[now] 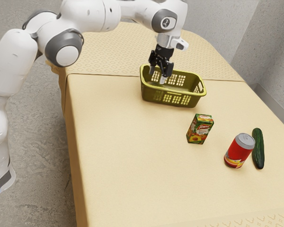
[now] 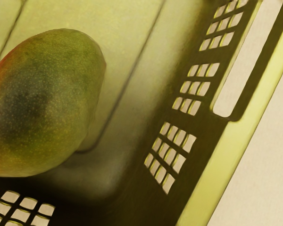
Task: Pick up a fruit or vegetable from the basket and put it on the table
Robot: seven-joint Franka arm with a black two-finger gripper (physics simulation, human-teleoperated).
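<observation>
White and bulky, the robot arm (image 1: 12, 61) is looming closest at the exterior view's left, reaching over to the basket (image 1: 149, 94) on the table (image 1: 132, 151). Its gripper (image 1: 157, 75) is pointing down into the basket's opening, the 2 fingers standing well apart and holding nothing. Nearer the camera than the basket, 1 juice carton (image 1: 197, 132) and 1 red can (image 1: 237, 152) are standing upright, with 1 cucumber (image 1: 258, 149) lying just beside the can.

In the wrist view, 1 mango (image 2: 45, 103) is resting inside the basket, near a corner, its skin showing green with a red flush at 1 side. Nothing is gripping it.

So the step in hand is, I'm judging, lining up for the pick. The next move is calling for centring the 2 fingers over the mango, lowering them clear of the basket walls and closing on opposite sides; lifting and placing it on the table are remaining.
</observation>
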